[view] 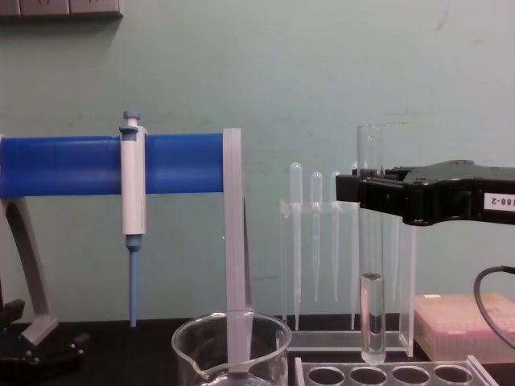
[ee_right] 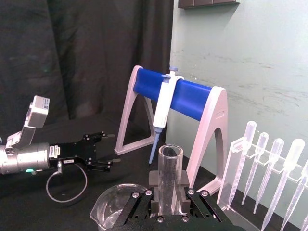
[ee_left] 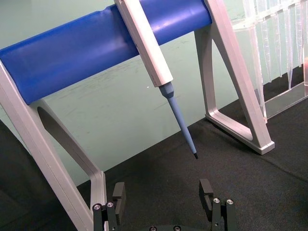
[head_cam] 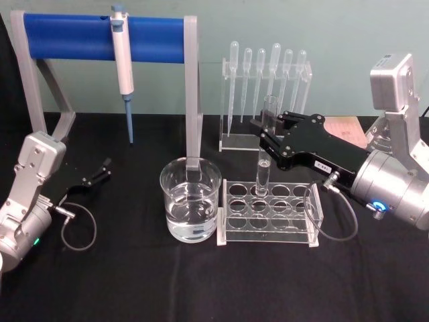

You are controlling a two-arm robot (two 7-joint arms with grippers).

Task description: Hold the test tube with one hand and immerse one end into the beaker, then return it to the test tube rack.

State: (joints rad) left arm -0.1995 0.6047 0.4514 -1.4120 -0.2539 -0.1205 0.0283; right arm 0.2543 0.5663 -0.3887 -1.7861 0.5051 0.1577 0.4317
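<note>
Though partly cropped, label (view: 500, 201) "88-2" on right hand (head_cam: 267, 137) tight around test tube (view: 370, 241); left hand (head_cam: 100, 171) open.

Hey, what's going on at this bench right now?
The right gripper has its jaws shut on the test tube, holding it upright with its rounded bottom just above the test tube rack. The beaker, with water in it, stands beside the rack on the robot's left. The left gripper sits idle, jaws open, near the blue pipettor stand.
</note>
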